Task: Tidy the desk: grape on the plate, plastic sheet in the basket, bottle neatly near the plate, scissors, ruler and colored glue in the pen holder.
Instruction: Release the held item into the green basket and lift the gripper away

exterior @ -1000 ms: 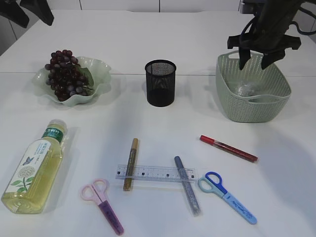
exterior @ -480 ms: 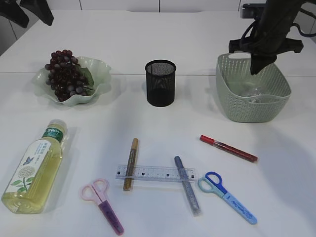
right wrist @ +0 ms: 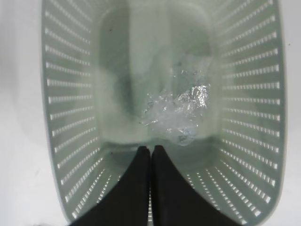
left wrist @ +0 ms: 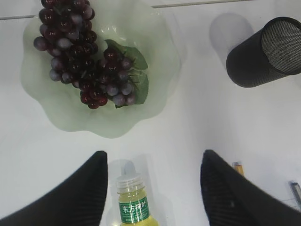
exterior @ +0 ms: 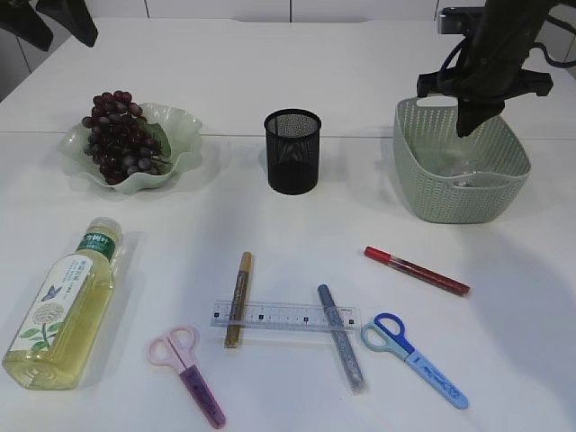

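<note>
Your right gripper (right wrist: pixel 151 153) hangs over the pale green slotted basket (exterior: pixel 420 193) at the far right of the white desk (exterior: pixel 297 234), its two black fingers pressed flat together with nothing between them. Below them, on the basket floor, lies the crumpled clear plastic sheet (right wrist: pixel 181 110), free of the fingers.

Your left gripper (left wrist: pixel 150 165) is spread wide and empty, hovering above the gap between the plate and the bottle. You see its two fingers (left wrist: pixel 89 188) on either side of the bottle's clear cap. In the exterior view only the dark arm parts show at the upper left corner.

The bunch of dark purple grapes (exterior: pixel 121 135) already lies on the wavy-edged green plate (exterior: pixel 180 121) at the far left. The bottle (exterior: pixel 63 306) of yellow liquid lies on its side in front of the plate, its cap toward the plate but apart from it. The black mesh pen holder (exterior: pixel 292 151) stands upright between plate and basket.

On the near part of the desk you have the clear ruler (exterior: pixel 283 315), lying across a gold glitter glue pen (exterior: pixel 238 297) and a silver glitter glue pen (exterior: pixel 340 336). A red glue pen (exterior: pixel 417 270) lies apart, toward the basket. Pink scissors (exterior: pixel 187 371) rest left of the ruler's near side, and blue scissors (exterior: pixel 414 358) lie just beside the silver pen.
</note>
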You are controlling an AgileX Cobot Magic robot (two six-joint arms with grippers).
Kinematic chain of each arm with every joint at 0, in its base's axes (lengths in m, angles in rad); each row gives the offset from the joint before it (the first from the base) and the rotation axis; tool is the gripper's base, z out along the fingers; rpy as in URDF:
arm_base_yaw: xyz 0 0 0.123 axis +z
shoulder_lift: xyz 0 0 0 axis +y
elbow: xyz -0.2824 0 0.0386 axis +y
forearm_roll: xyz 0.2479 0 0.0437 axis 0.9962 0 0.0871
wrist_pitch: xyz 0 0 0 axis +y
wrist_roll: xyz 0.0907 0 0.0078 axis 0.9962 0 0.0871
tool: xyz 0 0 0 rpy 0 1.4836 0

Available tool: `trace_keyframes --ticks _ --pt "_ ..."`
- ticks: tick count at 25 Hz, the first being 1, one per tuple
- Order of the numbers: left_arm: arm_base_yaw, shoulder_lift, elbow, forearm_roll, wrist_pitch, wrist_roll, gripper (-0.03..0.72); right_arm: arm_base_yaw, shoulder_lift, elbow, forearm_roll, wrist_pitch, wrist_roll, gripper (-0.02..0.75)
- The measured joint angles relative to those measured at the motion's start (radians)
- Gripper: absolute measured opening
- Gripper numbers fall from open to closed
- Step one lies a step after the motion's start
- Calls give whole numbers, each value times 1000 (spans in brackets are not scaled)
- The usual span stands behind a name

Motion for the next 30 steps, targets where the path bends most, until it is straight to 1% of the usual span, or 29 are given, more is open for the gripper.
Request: trace_keyframes --ticks 3,4,6,9,11,12,17,23,25,27,30 --pt "0 0 0 0 0 0 455 0 0 0 17 0 0 22" --pt "0 0 0 0 0 0 454 0 0 0 30 0 0 53" --pt "0 0 0 0 0 -7 452 0 0 0 58 0 0 171" --pt "0 0 0 0 0 -16 452 0 0 0 79 18 0 433" --pt "0 0 0 0 0 -18 451 0 0 0 83 46 -3 534" --pt "0 0 0 0 0 -18 451 0 0 0 83 50 -5 557" --pt "0 -19 0 -2 2 -30 451 0 0 0 94 57 -16 561" --pt "0 -97 12 -2 2 -30 452 2 -13 0 181 60 -35 526" --pt "0 -134 44 -2 2 -42 467 3 -34 0 189 61 -47 519" --pt "0 -168 96 -2 2 -59 497 4 -58 0 193 62 -52 516" --pt "0 -221 206 -2 4 -97 534 4 -111 8 206 63 -60 513"
